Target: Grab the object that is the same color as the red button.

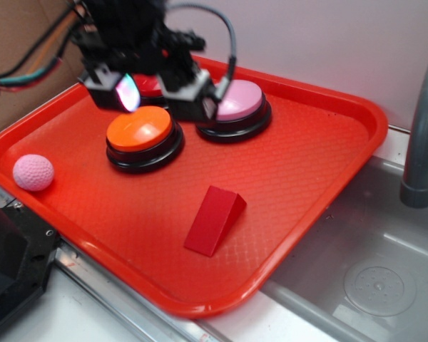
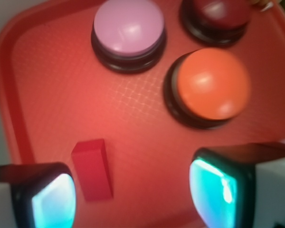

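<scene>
From the exterior view, the black gripper [image 1: 167, 94] hung over the back of the red plastic tray [image 1: 328, 135], above the round dark red glossy button [image 1: 150, 85], which it mostly hid; its fingers stood apart with nothing between them. The small matte red wedge block [image 1: 215, 219] lay alone toward the tray's front, well apart from the gripper, untouched. The orange domed button [image 1: 140, 132] and pink domed button [image 1: 237, 103] sat near the gripper, and a pink dimpled ball [image 1: 33, 172] rested at the tray's left edge. From the wrist view, the two pads [image 2: 52, 199] were spread wide and empty; the wedge [image 2: 91, 167] showed just beside the left-hand pad, between the two in the picture but well below them. Grab not begun, I'd judge: reaching, descending and closing all remained.
</scene>
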Action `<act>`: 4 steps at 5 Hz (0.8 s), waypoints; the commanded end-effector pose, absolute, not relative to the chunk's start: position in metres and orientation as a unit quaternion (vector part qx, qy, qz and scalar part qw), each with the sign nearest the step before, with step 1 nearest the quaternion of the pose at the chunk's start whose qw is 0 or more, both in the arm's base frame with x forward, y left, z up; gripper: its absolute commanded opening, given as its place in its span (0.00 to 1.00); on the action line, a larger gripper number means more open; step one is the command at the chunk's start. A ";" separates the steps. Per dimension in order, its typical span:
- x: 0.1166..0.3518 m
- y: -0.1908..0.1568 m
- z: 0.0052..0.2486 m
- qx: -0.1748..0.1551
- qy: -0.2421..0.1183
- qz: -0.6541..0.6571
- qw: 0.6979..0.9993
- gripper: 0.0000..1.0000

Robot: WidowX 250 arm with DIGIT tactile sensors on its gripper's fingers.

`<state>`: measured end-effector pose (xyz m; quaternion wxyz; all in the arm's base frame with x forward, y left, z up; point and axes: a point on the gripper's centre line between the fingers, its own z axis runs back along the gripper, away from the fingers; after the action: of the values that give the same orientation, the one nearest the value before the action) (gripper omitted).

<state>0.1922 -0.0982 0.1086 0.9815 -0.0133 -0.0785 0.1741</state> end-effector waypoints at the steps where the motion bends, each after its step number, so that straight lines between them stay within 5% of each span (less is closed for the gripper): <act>1: 0.222 -0.120 0.064 -0.040 -0.095 0.181 0.978 1.00; 4: 0.205 -0.129 0.022 -0.051 -0.047 0.133 0.989 1.00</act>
<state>0.2034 -0.1279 0.0210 0.9876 -0.0449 -0.0444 0.1434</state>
